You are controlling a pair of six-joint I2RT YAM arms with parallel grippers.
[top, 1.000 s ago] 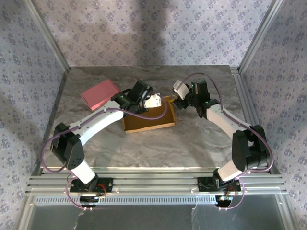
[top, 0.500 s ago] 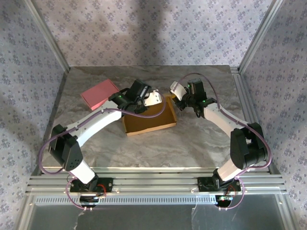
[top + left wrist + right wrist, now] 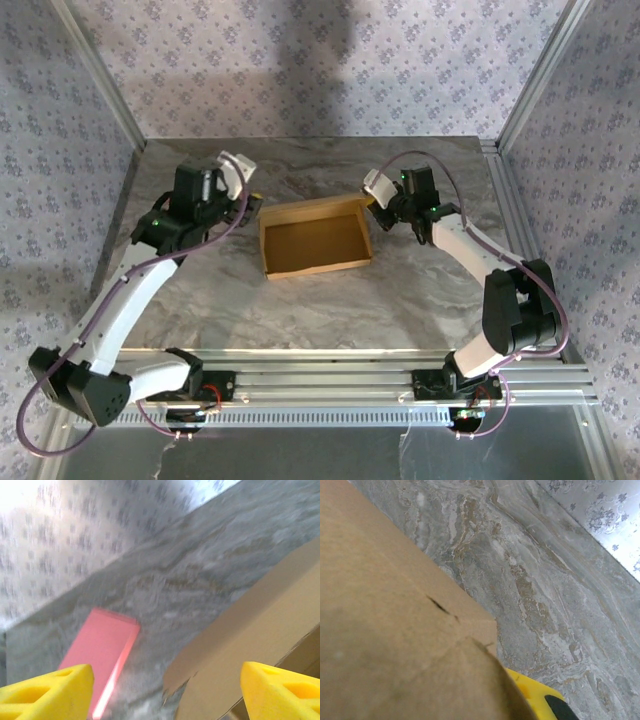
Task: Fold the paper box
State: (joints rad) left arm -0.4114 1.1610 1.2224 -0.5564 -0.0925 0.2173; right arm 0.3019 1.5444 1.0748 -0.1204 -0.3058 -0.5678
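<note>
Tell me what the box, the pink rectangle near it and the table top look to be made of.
The paper box: brown cardboard, matte, with creases and a rough fibrous edge in the wrist views. The pink rectangle: blurred, flat and matte; probably card or paper, not certain. The table top: grey veined marble pattern with a slight sheen; real stone or printed laminate, I cannot tell.

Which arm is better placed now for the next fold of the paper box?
Right. The right gripper sits at the paper box's far right corner, cardboard at its finger; the left gripper is open, off the left side.
</note>
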